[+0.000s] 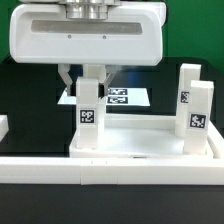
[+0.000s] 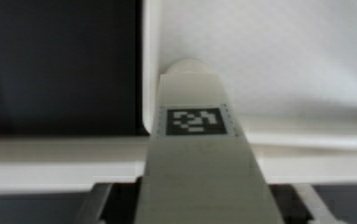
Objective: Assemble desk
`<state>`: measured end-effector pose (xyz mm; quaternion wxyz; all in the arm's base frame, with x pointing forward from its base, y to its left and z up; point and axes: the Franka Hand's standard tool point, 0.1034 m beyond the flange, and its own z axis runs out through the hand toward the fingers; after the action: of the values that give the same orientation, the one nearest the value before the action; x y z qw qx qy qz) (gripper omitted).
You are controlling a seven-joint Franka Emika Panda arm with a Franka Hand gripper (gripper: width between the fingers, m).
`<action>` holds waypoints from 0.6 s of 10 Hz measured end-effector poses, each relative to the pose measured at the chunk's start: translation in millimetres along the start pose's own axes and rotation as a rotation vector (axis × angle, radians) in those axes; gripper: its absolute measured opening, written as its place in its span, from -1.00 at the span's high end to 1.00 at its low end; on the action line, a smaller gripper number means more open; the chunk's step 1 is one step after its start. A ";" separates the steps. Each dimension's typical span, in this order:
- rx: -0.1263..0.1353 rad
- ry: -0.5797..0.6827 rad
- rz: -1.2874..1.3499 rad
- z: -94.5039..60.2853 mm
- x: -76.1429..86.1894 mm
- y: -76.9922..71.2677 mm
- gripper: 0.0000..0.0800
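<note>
Black matting covers the work surface, with the marker board (image 1: 122, 97) lying flat toward the back and a long white border rail (image 1: 110, 170) running across the front. On this surface lies the desk's tabletop (image 1: 150, 140), a white tray with a raised rim. Two tagged legs (image 1: 192, 97) stand upright at the tabletop's back and front corners on the exterior view's right. A third leg (image 1: 88, 118) stands upright at the corner on the exterior view's left, and the gripper (image 1: 88, 80) is closed partway around its upper end, one finger on each side. In the wrist view this held leg (image 2: 196, 130) runs away from the camera with its tag facing up, its far end meeting the tabletop's rim (image 2: 157, 60). Whether that end is already seated in its round socket cannot be told, since the socket is hidden under the leg. The chief risk, as judged here, is a tilted leg: if it enters the socket off-axis, pressing or twisting could jam it, or drag the light tabletop sideways across the mat. A loose grip could also let the leg slip between the fingers. The tray itself appears to hold nothing but the standing legs.
</note>
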<state>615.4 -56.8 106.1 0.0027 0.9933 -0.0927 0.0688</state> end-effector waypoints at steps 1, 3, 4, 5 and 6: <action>0.003 -0.003 0.092 0.3 -0.7 2.0 0.28; 0.000 -0.007 0.210 0.2 -2.5 2.9 0.27; -0.002 -0.010 0.278 0.1 -5.4 4.7 0.25; -0.014 -0.010 0.327 -0.3 -6.4 6.2 0.25; -0.020 -0.011 0.361 -0.3 -6.8 6.5 0.23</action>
<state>607.5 -62.0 105.5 -0.0005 0.9609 -0.2700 0.0618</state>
